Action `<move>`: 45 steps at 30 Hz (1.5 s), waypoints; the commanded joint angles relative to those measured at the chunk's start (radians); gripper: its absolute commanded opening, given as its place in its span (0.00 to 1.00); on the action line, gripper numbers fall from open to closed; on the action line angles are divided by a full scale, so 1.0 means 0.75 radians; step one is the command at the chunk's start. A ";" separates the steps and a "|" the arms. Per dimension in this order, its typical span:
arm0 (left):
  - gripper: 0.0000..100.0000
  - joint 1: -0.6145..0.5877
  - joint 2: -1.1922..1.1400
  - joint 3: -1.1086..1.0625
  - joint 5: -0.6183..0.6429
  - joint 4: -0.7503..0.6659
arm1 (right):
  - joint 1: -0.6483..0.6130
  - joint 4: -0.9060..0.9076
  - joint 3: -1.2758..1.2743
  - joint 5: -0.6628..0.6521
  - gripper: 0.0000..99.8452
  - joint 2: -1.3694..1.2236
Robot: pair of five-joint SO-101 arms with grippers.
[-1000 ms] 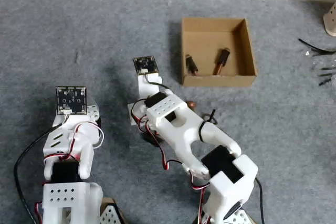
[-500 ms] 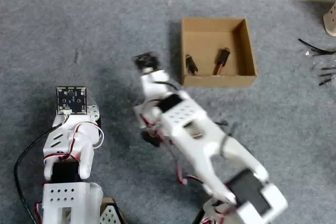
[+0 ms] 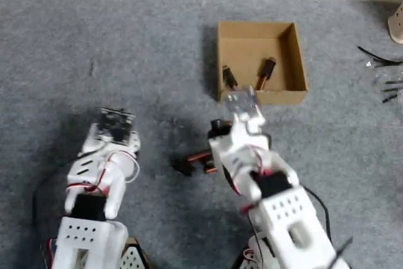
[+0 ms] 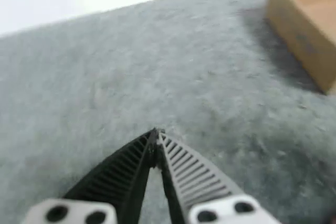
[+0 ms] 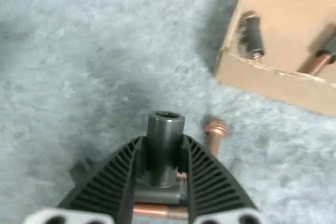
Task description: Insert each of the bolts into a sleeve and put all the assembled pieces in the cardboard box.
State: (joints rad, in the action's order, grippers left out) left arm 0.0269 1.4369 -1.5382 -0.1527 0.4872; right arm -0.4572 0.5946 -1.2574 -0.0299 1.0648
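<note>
My right gripper [image 5: 163, 141] is shut on a dark upright sleeve [image 5: 165, 127], held above the grey carpet just short of the cardboard box [image 5: 273, 80]. A copper bolt [image 5: 214, 134] lies on the carpet beside the sleeve, and another copper bolt [image 5: 157, 212] shows low between the fingers. Two assembled pieces [image 3: 230, 78] [image 3: 266, 74] lie inside the cardboard box [image 3: 301, 61]. My left gripper [image 4: 156, 141] is shut on nothing over bare carpet, well left of the box. In the high view, loose bolts and a dark sleeve [image 3: 196, 160] lie left of the right arm [image 3: 252, 155].
Black cable ties [image 3: 384, 74] lie at the right edge of the carpet, with a white object [image 3: 397, 23] behind them. The left arm [image 3: 104, 155] stands at the front left. Open carpet stretches left of and behind the box.
The right arm has swung right, from left of the box to just in front of it. The left arm has shifted a little to the right.
</note>
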 commanded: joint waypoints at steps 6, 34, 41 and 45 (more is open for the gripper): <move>0.01 0.273 0.003 0.069 -0.207 0.143 | 0.069 0.083 -0.414 -0.076 0.00 0.744; 0.13 0.746 -2.008 1.249 -0.563 0.113 | 0.467 0.187 -0.476 -0.078 0.00 1.034; 0.13 0.744 -2.084 1.296 -0.559 0.121 | 0.467 0.187 -0.474 -0.076 0.00 1.034; 0.13 0.754 -2.086 1.294 -0.556 0.123 | 0.467 0.187 -0.476 -0.076 0.00 1.034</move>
State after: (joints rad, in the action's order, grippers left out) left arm 0.5823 -0.1266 -0.5946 -0.5685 0.5792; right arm -0.1166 0.7664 -1.6210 -0.0821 1.8274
